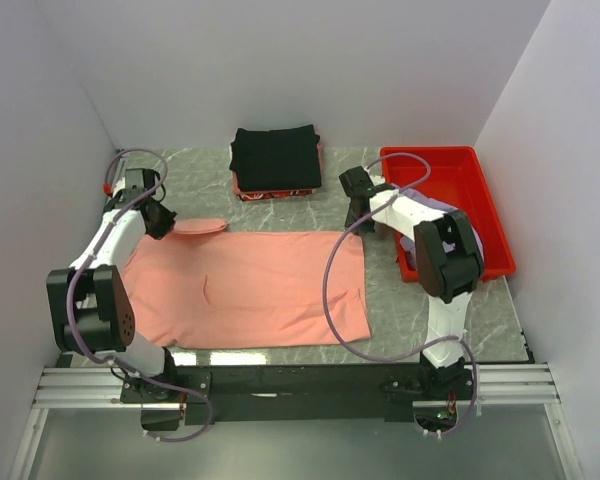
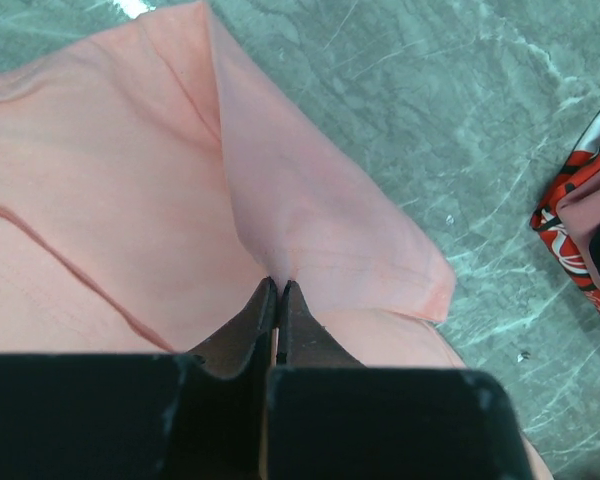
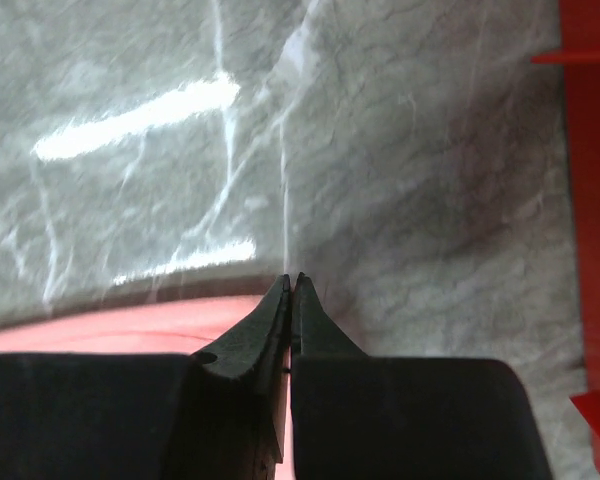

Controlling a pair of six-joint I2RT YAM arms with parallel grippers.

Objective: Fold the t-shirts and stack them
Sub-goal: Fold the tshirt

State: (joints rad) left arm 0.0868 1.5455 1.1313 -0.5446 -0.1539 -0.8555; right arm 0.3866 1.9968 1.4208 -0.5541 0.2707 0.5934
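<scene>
**Salmon-pink t-shirt spread flat, grippers at its far edge**

The salmon-pink t-shirt [image 1: 245, 290] is spread flat on the grey marbled table [image 1: 390, 300], just beyond the arm bases. A fold at its far-left sleeve is pinched between the closed fingers of the left gripper [image 2: 280, 286]. The right gripper [image 3: 292, 282] is closed at the far-right corner; whether cloth is caught cannot be told. A folded black t-shirt [image 1: 275, 157] is seen beyond, a red tray [image 1: 475, 185] at right.

The salmon-pink t-shirt [image 1: 250, 290] is plain. Beneath it, the table [image 1: 390, 300] is grey, white-veined marble. Behind it sits a black t-shirt [image 1: 275, 157] over red-and-white patterned cloth [image 1: 270, 193]. To its right is a red tray [image 1: 462, 185].
</scene>
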